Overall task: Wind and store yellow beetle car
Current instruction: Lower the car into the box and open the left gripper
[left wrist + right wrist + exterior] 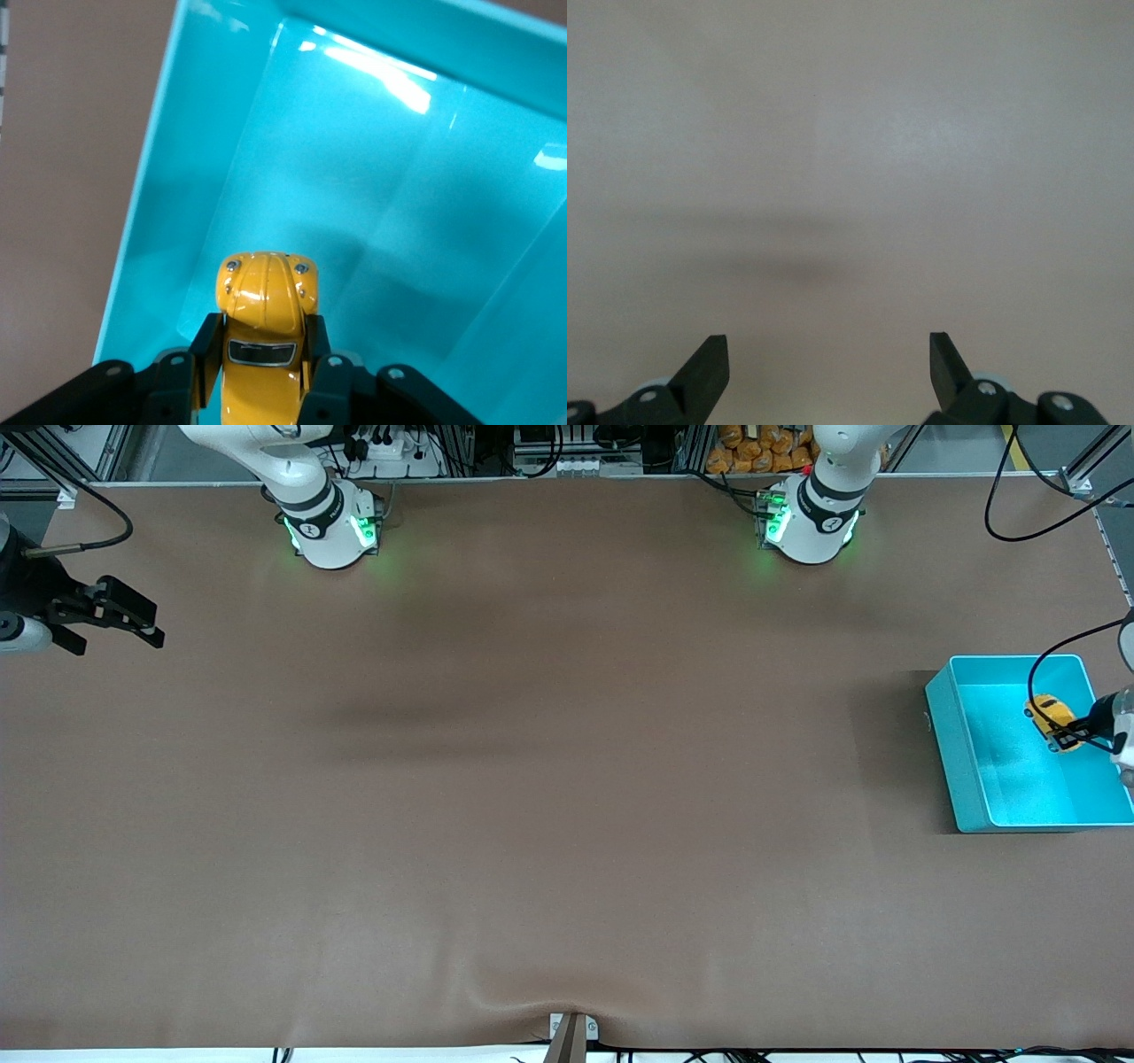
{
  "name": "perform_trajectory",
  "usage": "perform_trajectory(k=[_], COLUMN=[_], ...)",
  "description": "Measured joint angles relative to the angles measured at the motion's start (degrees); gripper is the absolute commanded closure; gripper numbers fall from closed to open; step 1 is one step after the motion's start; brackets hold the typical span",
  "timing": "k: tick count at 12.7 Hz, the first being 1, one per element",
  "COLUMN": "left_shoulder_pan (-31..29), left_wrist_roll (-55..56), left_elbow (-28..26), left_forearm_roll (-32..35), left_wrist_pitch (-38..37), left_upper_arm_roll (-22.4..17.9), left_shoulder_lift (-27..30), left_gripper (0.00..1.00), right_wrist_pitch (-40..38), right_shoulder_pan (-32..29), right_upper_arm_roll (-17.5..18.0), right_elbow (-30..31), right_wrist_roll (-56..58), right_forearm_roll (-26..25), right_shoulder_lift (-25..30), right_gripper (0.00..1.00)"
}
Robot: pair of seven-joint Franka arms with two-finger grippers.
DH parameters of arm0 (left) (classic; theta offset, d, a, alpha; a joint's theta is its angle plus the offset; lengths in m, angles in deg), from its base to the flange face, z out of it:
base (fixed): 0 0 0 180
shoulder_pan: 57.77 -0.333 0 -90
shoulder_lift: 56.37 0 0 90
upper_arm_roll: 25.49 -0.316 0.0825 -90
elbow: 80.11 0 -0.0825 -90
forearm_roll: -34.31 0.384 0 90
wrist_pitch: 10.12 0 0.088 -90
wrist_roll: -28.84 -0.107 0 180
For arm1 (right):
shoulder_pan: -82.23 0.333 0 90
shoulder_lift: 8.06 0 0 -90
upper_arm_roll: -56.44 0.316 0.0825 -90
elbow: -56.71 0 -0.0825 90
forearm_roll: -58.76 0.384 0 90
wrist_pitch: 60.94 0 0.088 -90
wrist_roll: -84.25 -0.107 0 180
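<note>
The teal bin (979,766) stands on the brown table (532,797) at the left arm's end, about midway between the front camera's edge and the row of robot bases. Inside its outline, the yellow beetle car (1052,720) is held by the left gripper (1069,732), which reaches in over the bin's open top.

In the left wrist view the fingers (205,350) are clenched on the two flanks of the car (263,332), with the rounded end of the car pointing toward the bin floor (354,177). The car appears to hang above that floor, not rest on it; contact cannot be confirmed.

Judged status: the car is grasped and positioned over the storage bin, so the transport stage looks complete. Whether winding was performed cannot be told from these views. Remaining: lowering, release and withdrawal.

Nearer the bases, at the right arm's end, the right gripper (111,615) waits above bare table, its fingers (704,372) spread wide and holding nothing.
</note>
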Motion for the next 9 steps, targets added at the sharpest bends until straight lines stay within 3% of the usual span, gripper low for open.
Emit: perform_trajectory(k=[7,9], left_shoulder_pan=[-0.4,-0.9], left_wrist_roll=[-6.8,-7.0], left_elbow=[-0.2,-0.2], left_forearm_roll=[0.0,0.0], left_wrist_pitch=[5.9,7.2], left_upper_arm_roll=[0.1,0.1], left_shoulder_lift=[-6.5,-7.4], left_gripper=[0.93,0.84], right_wrist_pitch=[0.0,0.0], right_shoulder_pan=[0.0,0.0], right_upper_arm_roll=[0.0,0.0], right_elbow=[0.0,0.1], right_wrist_roll=[0.0,0.0], right_forearm_roll=[0.0,0.0], right_shoulder_lift=[-0.3,-0.3], right_gripper=[0.00,0.00])
